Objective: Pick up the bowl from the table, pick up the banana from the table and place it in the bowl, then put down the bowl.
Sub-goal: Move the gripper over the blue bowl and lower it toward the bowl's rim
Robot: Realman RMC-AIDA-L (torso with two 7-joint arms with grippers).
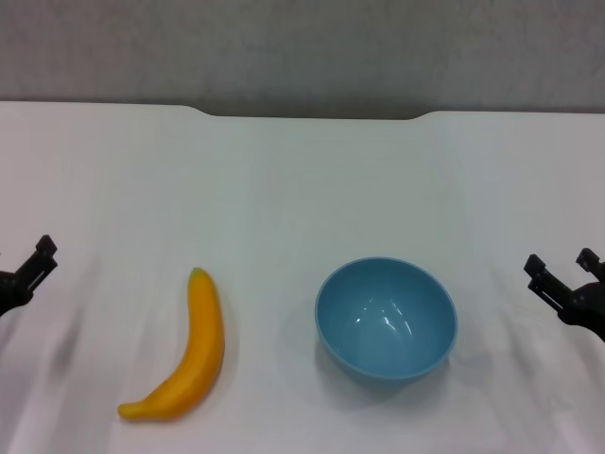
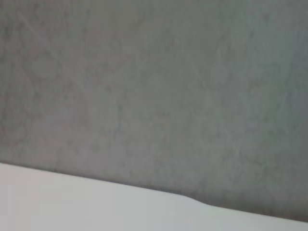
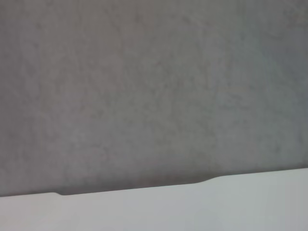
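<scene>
A round, glossy light-blue bowl (image 1: 386, 318) sits upright on the wide white matte bench (image 1: 302, 189), toward five o'clock from the centre of the head view, its hollow showing only reflected light. Well apart from it, toward seven o'clock, a single curved yellow-orange banana (image 1: 185, 356) lies flat on the same surface, its greenish stem tip pointing to twelve o'clock and its rounded end trailing off toward eight. A strip of bare white surface separates the two.

At the nine o'clock edge, the black left pincer (image 1: 26, 274) hangs at the fringe of the scene, clear of the banana; only part of it shows, but its fingers are apart. At the three o'clock edge, the black right pincer (image 1: 565, 281) hangs well clear of the bowl, its two fingers standing apart with nothing between them.

Both wrist cameras look past the bench's notched far edge (image 2: 144, 211) (image 3: 144, 209) to a plain grey wall (image 2: 154, 86) (image 3: 154, 86).
</scene>
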